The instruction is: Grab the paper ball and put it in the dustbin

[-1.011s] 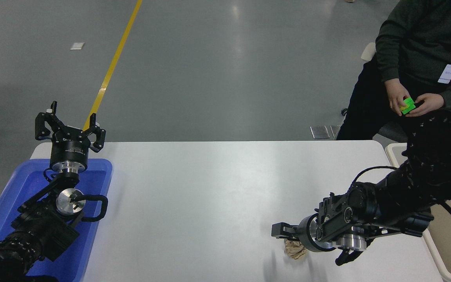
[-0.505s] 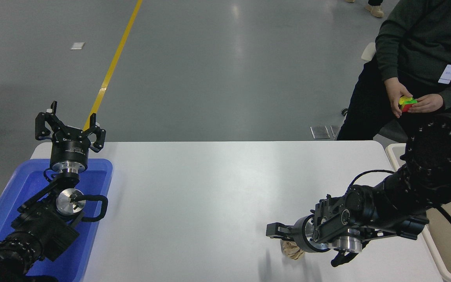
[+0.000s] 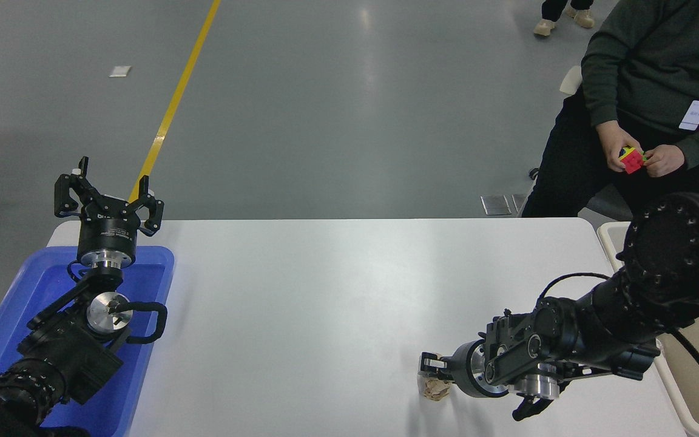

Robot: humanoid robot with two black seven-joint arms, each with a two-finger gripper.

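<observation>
One paper ball, one dustbin, two pincers.

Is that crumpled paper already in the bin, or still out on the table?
Out. The paper ball lies on the white table at the right pincer, left of the beige dustbin.
</observation>
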